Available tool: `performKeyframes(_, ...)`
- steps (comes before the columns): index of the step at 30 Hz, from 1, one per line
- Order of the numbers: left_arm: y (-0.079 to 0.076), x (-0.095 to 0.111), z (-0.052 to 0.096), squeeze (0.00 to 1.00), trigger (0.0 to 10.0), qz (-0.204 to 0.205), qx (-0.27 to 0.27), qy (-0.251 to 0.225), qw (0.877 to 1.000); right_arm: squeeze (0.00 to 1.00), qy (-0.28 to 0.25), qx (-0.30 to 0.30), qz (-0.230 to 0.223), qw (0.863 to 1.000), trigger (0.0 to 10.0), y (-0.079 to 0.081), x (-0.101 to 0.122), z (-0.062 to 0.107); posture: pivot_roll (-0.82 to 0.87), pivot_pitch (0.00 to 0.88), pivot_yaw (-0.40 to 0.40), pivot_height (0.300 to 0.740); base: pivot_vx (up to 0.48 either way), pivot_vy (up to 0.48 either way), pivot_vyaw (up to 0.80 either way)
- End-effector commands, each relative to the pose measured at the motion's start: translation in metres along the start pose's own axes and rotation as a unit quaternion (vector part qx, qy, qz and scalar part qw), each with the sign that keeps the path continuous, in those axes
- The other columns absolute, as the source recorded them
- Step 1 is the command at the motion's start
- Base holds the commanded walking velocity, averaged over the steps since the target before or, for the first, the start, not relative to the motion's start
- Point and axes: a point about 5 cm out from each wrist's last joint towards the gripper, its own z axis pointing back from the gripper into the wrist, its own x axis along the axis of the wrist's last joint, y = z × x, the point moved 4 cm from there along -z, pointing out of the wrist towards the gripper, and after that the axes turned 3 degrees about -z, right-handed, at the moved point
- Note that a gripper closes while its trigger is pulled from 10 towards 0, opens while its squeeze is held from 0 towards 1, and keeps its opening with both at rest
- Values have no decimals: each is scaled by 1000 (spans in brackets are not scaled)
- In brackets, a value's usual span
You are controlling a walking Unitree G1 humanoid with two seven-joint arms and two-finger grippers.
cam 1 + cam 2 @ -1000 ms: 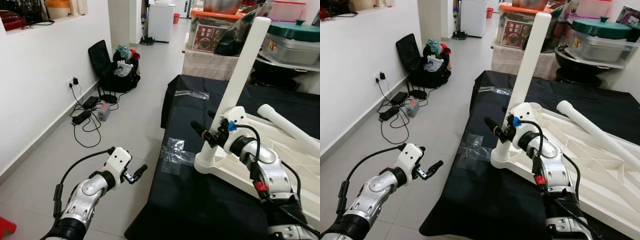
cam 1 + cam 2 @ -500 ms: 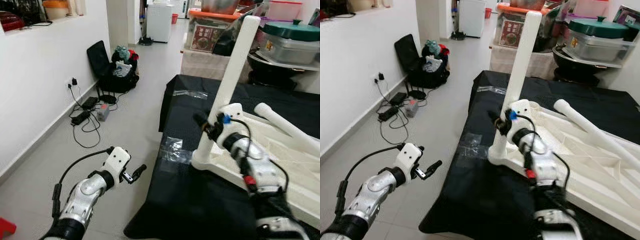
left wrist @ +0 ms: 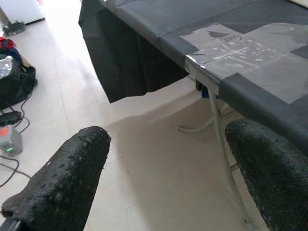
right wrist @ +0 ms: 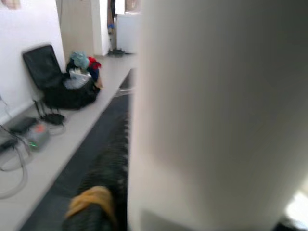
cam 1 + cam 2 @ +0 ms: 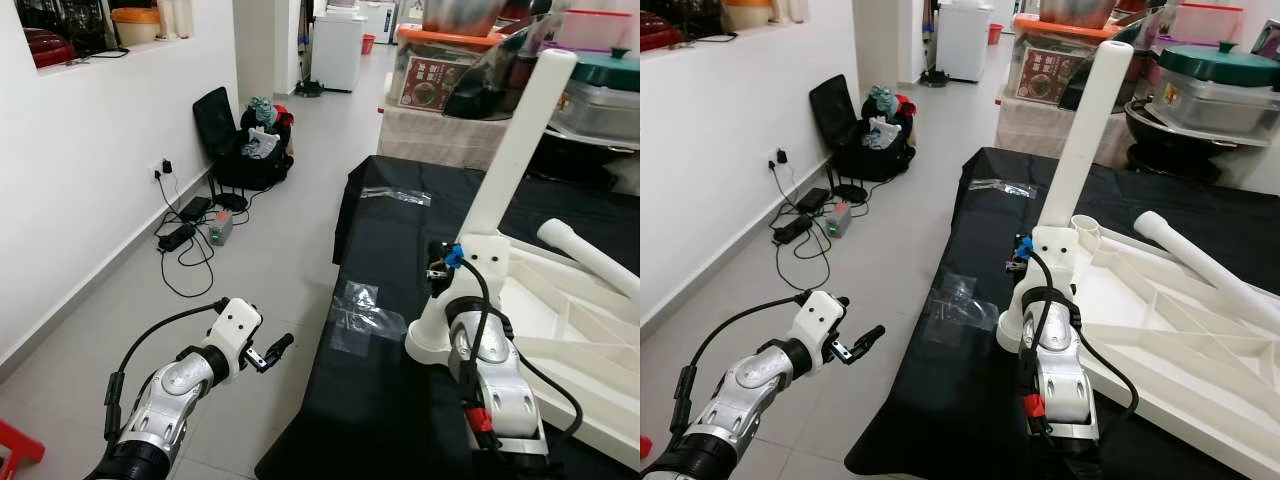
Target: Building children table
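Observation:
A white children's table top [image 5: 575,335] lies upside down on a table draped in black cloth [image 5: 385,400]. One white leg [image 5: 512,140] stands upright in its near left corner socket. A second white leg [image 5: 592,256] lies loose across the top at the right. My right gripper [image 5: 437,270] is at the base of the upright leg and shut on it. In the right wrist view the leg [image 4: 216,110] is very close, with one black finger [image 4: 103,183] against it. My left gripper [image 5: 272,350] hangs open over the floor left of the table, fingers [image 3: 62,178] wide apart.
A patch of clear tape [image 5: 360,310] lies on the cloth near the table edge. A black chair and bag [image 5: 245,140] and cables [image 5: 190,225] sit by the white wall at the left. Boxes and a lidded pot [image 5: 600,85] crowd the back right. Tiled floor [image 5: 270,260] lies between.
The view has shifted. My right wrist has turned around the base of the upright leg, and its fingers no longer stick out to the left. The left arm has hardly moved.

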Motion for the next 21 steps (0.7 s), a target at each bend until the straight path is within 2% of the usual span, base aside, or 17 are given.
performKeyframes(1,-2,0,-1,0,10000,-2,-7,2,1000,1000,44,-7,8,999,10000,-5,-24,1,78,0,-76,740,0,0,0)
performKeyframes(4,-1,0,-1,0,10000,-2,-6,2,1000,1000,27,13,-3,1000,10000,-4,-13,-3,78,0,-76,740,0,0,0)
performKeyframes(5,0,0,0,0,10000,-2,-5,3,1000,1000,18,44,-16,999,10000,2,-5,-4,79,0,-79,740,0,0,0)
performKeyframes(6,-1,-1,0,0,10000,-1,-5,3,1000,0,1,105,-30,994,10000,13,5,-5,79,0,-80,740,0,0,0)
performKeyframes(7,-1,-1,0,0,10000,-1,-5,3,1000,0,-10,145,-38,989,10000,20,12,-4,79,0,-80,740,0,0,0)
performKeyframes(8,-1,-1,0,0,10000,-1,-5,3,1000,0,-10,145,-38,989,10000,20,12,-4,79,0,-80,740,0,0,0)
performKeyframes(9,-2,-1,0,0,10000,-1,-6,3,1000,0,-21,231,-34,972,10000,31,17,0,81,0,-78,740,0,0,0)
performKeyframes(10,-2,-1,0,0,10000,-1,-6,3,1000,0,-21,231,-34,972,10000,31,17,0,81,0,-78,740,0,0,0)
performKeyframes(11,-3,-1,-1,0,10000,-1,-7,2,1000,0,-27,310,-3,950,10000,34,16,3,83,0,-82,740,0,0,0)
performKeyframes(12,-3,-1,-1,0,10000,-1,-7,2,1000,0,-27,310,-3,950,10000,34,16,3,83,0,-82,740,0,0,0)
performKeyframes(14,-3,1,-2,0,10000,-2,-6,1,1000,0,14,410,27,911,10000,25,0,2,90,0,-89,740,0,0,0)
performKeyframes(15,-3,1,-2,0,10000,-2,-6,1,1000,0,14,410,27,911,10000,25,0,2,90,0,-89,740,0,0,0)
performKeyframes(16,-2,1,-2,0,10000,-3,-6,0,1000,0,33,429,31,902,10000,20,-6,0,93,0,-90,740,0,0,0)
performKeyframes(17,-2,1,-2,0,10000,-3,-6,0,1000,0,33,429,31,902,10000,20,-6,0,93,0,-90,740,0,0,0)
performKeyframes(19,-1,1,-2,0,10000,-4,-4,0,1000,0,67,454,70,886,10000,13,-21,-6,107,0,-100,740,0,0,0)
performKeyframes(21,0,1,-1,0,10000,-4,-2,0,1000,0,78,467,85,877,10000,13,-23,-10,109,0,-101,740,0,0,0)
